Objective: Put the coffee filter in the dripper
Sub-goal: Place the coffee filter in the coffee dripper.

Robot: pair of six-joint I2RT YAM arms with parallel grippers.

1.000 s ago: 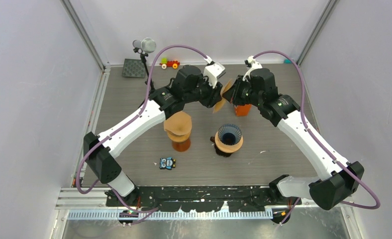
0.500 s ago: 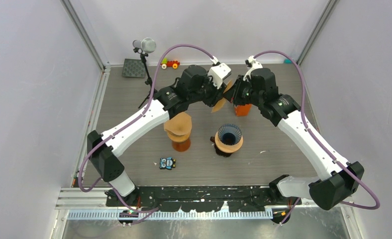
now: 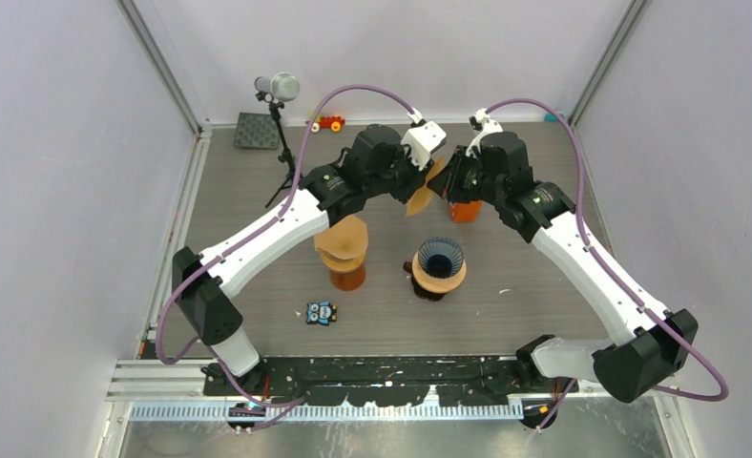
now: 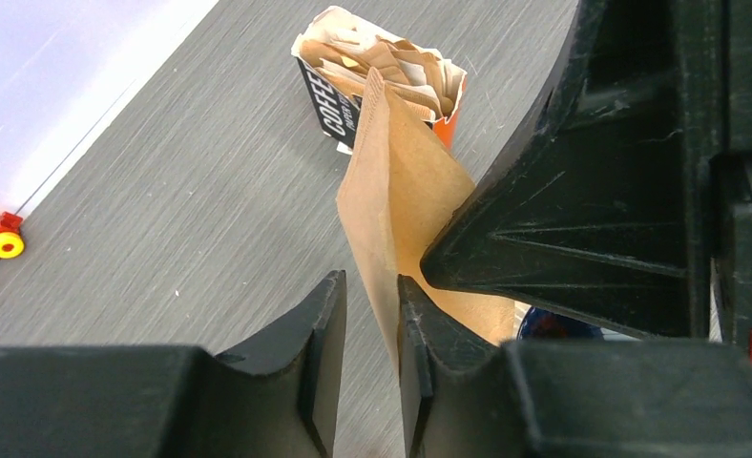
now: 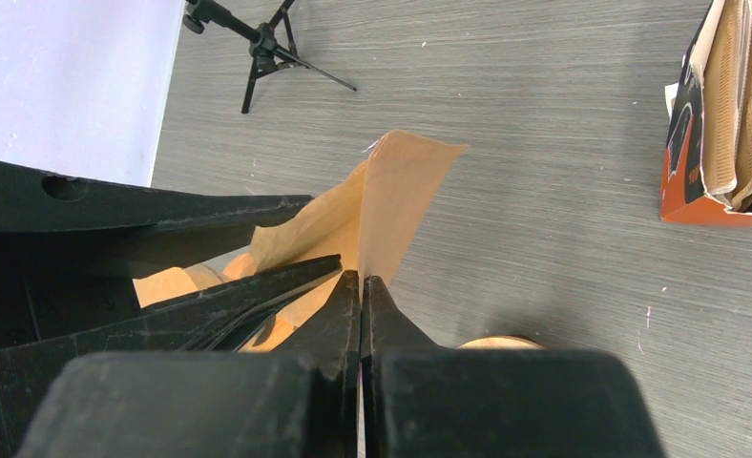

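Observation:
A brown paper coffee filter (image 3: 418, 199) hangs in the air between the two grippers, behind the dripper. My right gripper (image 3: 446, 177) is shut on one flap of it (image 5: 391, 200), with the jaws pressed together (image 5: 361, 279). My left gripper (image 3: 424, 183) is open a narrow gap (image 4: 370, 281); the filter's other flap (image 4: 401, 191) runs down between its jaws, lying against the right finger. The dripper (image 3: 439, 259), dark blue with a wooden collar, stands on the table in front of and below the filter. It holds no filter.
An orange box of filters (image 3: 465, 211) stands under the right wrist and also shows in the left wrist view (image 4: 382, 76). A brown vessel with a filter on top (image 3: 344, 246) stands left of the dripper. A microphone tripod (image 3: 279, 95), toy car (image 3: 326, 121) and small toy (image 3: 321, 313) lie around.
My left arm has shifted only slightly, keeping its gripper up against the filter. My right gripper has kept the filter in about the same place.

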